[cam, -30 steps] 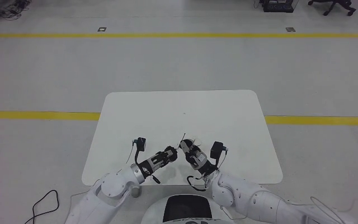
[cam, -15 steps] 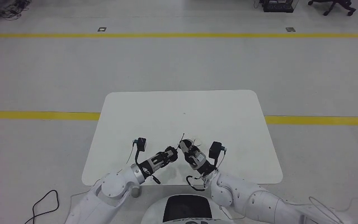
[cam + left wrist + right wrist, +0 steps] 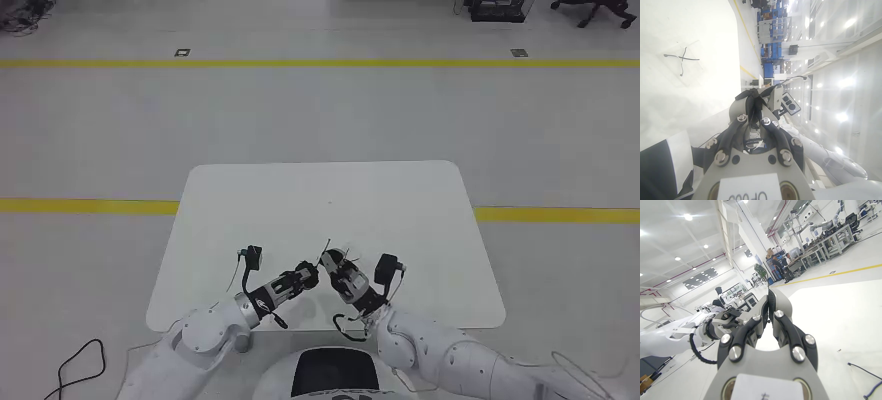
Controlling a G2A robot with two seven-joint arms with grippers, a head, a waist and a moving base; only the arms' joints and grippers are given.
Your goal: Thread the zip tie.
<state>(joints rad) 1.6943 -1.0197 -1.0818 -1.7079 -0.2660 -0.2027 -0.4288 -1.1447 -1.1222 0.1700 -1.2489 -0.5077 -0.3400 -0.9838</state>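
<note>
The right gripper [image 3: 769,297] pinches a thin zip tie [image 3: 767,279] upright. The left gripper [image 3: 754,98] is closed tight; what it grips is hard to make out.

I count one white worktop [image 3: 400,200] and two sets of fingers above its near edge: my left fingers [image 3: 737,109] and my right fingers [image 3: 780,302], each set pressed together. Zip ties come to three: one zip tie [image 3: 768,285] pinched in my fingers, and a crossed pair of zip ties [image 3: 682,58] lying on the worktop, on one clear sheet [image 3: 694,47]. On the floor I count two lines, a nearer yellow line [image 3: 90,206] and a farther yellow line [image 3: 300,63]. There are also two small square plates, a left floor plate [image 3: 182,52] and a right floor plate [image 3: 519,52].
</note>
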